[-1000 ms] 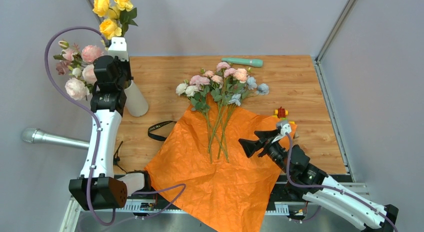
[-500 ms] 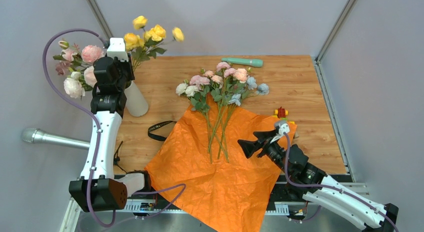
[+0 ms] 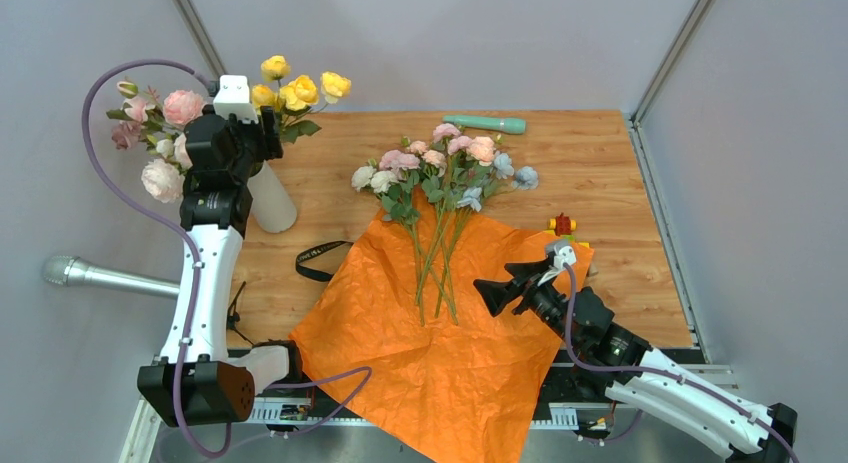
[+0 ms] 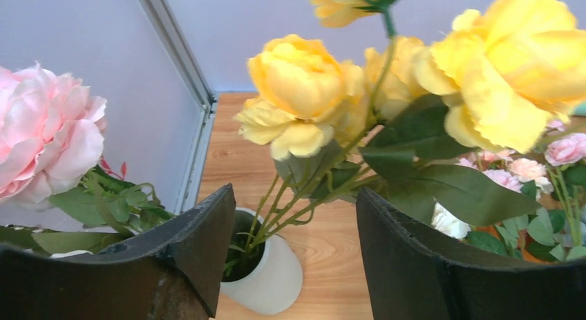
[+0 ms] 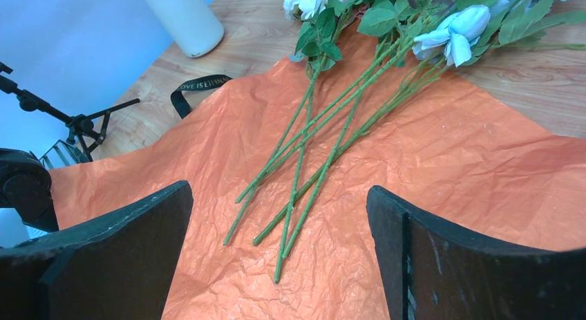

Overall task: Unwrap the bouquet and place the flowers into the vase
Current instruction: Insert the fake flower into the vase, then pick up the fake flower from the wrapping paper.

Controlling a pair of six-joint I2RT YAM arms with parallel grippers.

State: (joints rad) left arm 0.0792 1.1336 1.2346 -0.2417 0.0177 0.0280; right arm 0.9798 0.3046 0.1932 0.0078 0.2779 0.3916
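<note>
Flowers at the left fingers: yellow flowers [image 4: 297, 78] stand with their stems running down into the vase [image 4: 273, 285]. The left gripper [image 4: 296, 199] has its fingers [image 4: 207, 244] spread on either side of the stems, and neither is seen pressing them, apparently so the stems can settle on their own.
Vase: upright on the bench [image 3: 600, 163], just below the left gripper.
Pink flowers [image 3: 160, 143]: lean out to the left of the vase. Their stems are hidden behind the arm, so whether they sit in the vase cannot be confirmed.
Right fingers: the right gripper [image 5: 280, 195] is spread wide with nothing between its fingers. It hovers well right of the vase, aimed at bare stems, probably ready for a pick.
Loose flowers [image 3: 440, 173]: lie flat to the right of the vase, heads on the bench and stems fanned across the paper [image 3: 440, 363].
Wrapping: the paper is spread open, and the black strap [image 3: 318, 255] lies loose between the vase and the paper, so the unwrapping looks done.
Progress: partly filled, with the loose flowers yet to go in.
</note>
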